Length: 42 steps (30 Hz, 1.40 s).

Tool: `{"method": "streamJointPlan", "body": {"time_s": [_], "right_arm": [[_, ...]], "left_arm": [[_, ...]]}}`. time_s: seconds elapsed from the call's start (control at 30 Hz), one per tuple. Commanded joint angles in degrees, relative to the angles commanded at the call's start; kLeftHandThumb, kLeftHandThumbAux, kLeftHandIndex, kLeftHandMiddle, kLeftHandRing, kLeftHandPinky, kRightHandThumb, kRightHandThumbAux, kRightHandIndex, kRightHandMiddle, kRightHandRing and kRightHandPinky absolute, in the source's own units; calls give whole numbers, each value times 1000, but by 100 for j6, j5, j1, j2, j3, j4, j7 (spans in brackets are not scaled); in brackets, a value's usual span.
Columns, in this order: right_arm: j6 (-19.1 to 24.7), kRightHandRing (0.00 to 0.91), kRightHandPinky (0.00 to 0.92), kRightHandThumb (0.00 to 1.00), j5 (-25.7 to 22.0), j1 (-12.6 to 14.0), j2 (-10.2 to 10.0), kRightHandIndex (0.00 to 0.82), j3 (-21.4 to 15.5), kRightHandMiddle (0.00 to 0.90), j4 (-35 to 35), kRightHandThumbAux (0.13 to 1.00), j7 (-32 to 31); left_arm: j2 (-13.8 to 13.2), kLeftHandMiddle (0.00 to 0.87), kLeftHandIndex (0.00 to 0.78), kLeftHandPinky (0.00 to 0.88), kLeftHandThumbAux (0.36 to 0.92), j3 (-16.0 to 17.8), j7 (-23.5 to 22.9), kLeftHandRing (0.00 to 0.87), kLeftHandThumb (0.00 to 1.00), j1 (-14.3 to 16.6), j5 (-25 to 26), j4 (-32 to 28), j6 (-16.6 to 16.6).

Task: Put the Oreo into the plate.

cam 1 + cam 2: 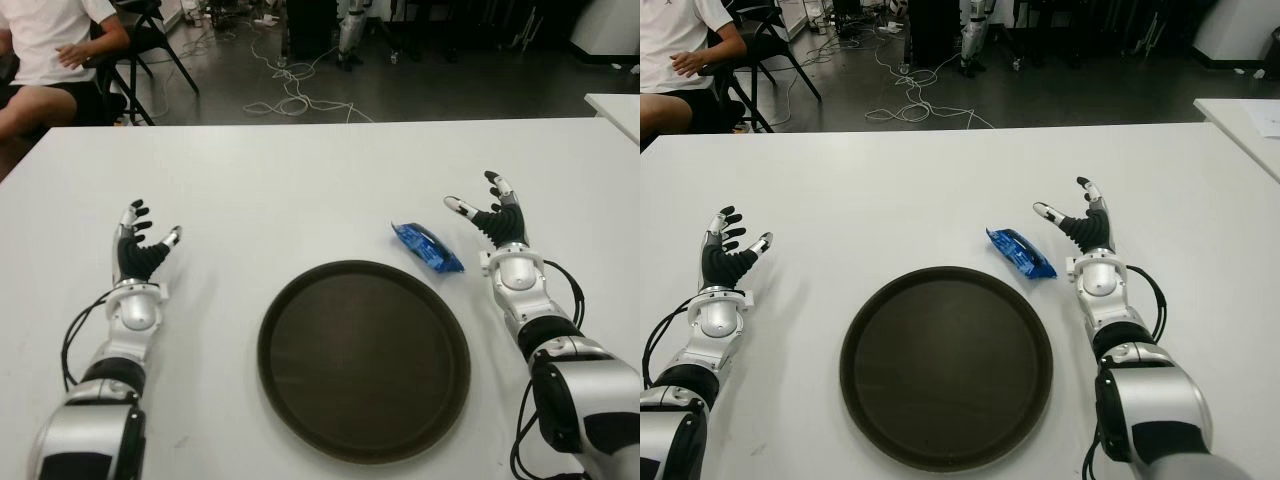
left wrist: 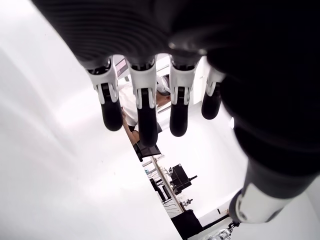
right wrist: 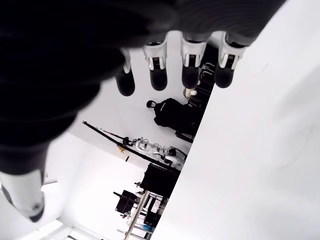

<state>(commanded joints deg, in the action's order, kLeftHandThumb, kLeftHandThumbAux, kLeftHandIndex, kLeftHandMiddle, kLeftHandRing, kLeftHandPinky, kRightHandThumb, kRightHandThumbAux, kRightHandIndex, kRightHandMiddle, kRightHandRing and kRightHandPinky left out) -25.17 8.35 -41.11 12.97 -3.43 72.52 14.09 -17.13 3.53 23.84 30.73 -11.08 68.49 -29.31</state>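
One round dark plate is seen on the white table, and nothing is held in it; its inner surface is bare. One Oreo pack, wrapped in blue, lies flat on the table just beyond the plate's far right rim, close to it but outside it. The wrapper does not touch the rim.

Two robot hands are counted. The right hand is shown to the right of the plate and just to the right of the Oreo pack, apart from it, with its fingers spread and extended and nothing grasped. The left hand is shown well to the left of the plate, at about the level of its far rim; its fingers are likewise released and straight, with nothing between them.

Beyond the table, far from the plate on the left, one seated person in a white shirt is partly visible. Loose cables are strewn on the dark floor behind the table.
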Motion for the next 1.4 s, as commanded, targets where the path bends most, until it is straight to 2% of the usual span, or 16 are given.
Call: {"method": "streamJointPlan", "body": {"time_s": [0.27,0.6,0.73,0.87,1.07,1.2,1.4], "right_arm": [[22,15,0,0,-41,-8,-12,124,-33,65,3,619,-37],[7,33,0,0,-25,-5,-23,116,-55,74,-7,641,-41],[7,17,0,0,7,-3,-18,106,-32,58,-9,628,-32],[9,3,0,0,-19,-3,-24,94,-47,49,-8,630,-72],[-23,22,0,0,-33,-4,-30,109,-64,69,-4,644,-88],[-20,19,0,0,15,-3,-19,115,-31,64,-3,625,-48],[-9,27,0,0,22,-7,-20,139,-18,75,-2,622,-21]], "left_arm": [[-4,168,109,167,712,-7,9,177,135,0,-12,5,-2],[-2,177,107,194,709,0,-1,188,134,13,0,21,3],[-16,179,107,191,700,-25,36,192,130,12,-37,25,12],[-19,179,104,181,716,-36,56,191,135,10,-55,16,12],[-7,187,111,212,729,-13,30,201,158,12,-23,14,1],[-15,187,115,221,717,-31,32,204,153,7,-43,10,-15],[-30,176,110,183,711,-57,50,190,122,5,-80,11,-14]]}}
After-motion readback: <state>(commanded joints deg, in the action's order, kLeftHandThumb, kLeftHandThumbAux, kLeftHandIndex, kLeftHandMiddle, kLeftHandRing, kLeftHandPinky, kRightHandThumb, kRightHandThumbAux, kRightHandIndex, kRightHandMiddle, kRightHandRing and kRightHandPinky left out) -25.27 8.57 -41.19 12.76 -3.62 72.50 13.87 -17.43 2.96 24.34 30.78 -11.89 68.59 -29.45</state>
